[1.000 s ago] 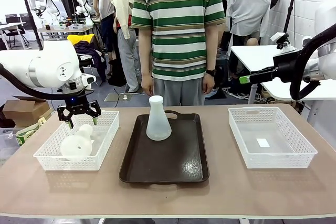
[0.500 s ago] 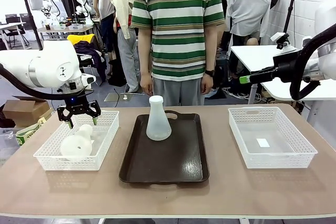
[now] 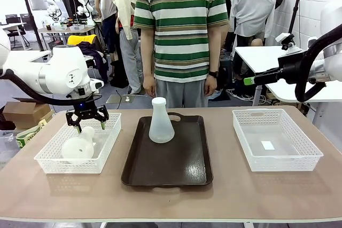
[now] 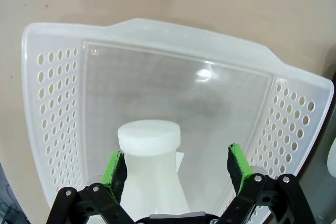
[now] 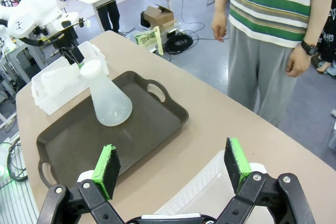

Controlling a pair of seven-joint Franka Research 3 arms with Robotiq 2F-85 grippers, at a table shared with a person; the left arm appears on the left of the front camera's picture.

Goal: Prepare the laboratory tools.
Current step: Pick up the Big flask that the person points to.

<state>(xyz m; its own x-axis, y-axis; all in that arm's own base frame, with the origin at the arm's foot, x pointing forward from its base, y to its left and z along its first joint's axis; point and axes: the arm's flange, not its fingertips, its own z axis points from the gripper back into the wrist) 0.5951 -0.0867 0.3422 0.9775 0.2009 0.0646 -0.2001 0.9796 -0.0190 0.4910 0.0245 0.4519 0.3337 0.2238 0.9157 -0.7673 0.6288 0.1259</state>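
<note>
one frosted conical flask (image 3: 161, 124) upright on the tray (image 3: 166, 170), second flask (image 3: 77, 146) lying in left basket (image 3: 69, 166)

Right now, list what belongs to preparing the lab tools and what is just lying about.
Job: lying flask, in the left basket; upright flask, on the brown tray; left gripper, open over the lying flask.
Lying about: right basket.
</note>
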